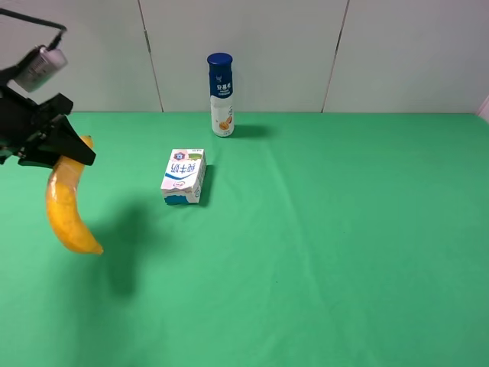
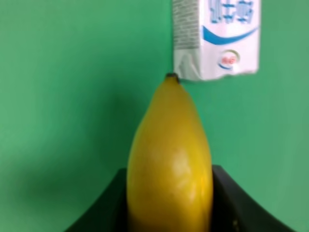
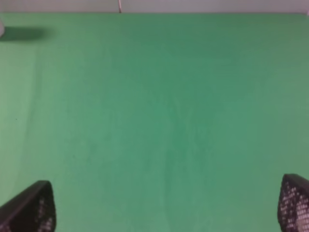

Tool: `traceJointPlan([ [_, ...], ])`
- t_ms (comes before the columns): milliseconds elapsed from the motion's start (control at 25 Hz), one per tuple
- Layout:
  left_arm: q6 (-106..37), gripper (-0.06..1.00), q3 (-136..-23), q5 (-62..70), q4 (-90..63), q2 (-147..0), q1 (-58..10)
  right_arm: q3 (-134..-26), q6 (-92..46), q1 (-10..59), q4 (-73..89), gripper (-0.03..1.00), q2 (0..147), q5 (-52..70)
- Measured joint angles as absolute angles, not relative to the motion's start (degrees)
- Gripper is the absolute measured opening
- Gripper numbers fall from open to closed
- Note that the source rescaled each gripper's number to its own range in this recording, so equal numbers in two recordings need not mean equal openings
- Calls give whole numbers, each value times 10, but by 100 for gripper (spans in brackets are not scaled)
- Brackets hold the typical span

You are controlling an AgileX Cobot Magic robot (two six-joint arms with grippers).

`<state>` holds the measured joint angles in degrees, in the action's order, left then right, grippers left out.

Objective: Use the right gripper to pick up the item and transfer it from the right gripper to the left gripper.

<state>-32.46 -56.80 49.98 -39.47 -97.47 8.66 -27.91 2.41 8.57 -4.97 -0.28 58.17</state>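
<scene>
The yellow banana [image 1: 67,206] hangs in the air at the far left, its upper end clamped in my left gripper [image 1: 67,151], which is shut on it well above the green table. In the left wrist view the banana [image 2: 169,159] fills the middle between the two black fingers [image 2: 104,203], its dark tip pointing toward the milk carton [image 2: 217,38]. My right gripper [image 3: 164,208] is open and empty; only its two fingertips [image 3: 29,208] show at the corners of the right wrist view, over bare green cloth. The right arm is out of the exterior view.
A white-blue milk carton [image 1: 184,177] lies on the green table [image 1: 344,245] left of centre. A tall blue-capped bottle [image 1: 221,95] stands behind it near the back wall. The banana's shadow falls on the cloth at the left.
</scene>
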Motion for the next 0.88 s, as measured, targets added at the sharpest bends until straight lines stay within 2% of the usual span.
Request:
traceJointPlan([
  [400, -333, 0, -694, 517, -395, -1107, 87, -279, 24, 86, -50, 100, -3, 580],
  [880, -339, 0, -729, 508, -395, -1173, 87, -279, 24, 86, -50, 100, -3, 580],
])
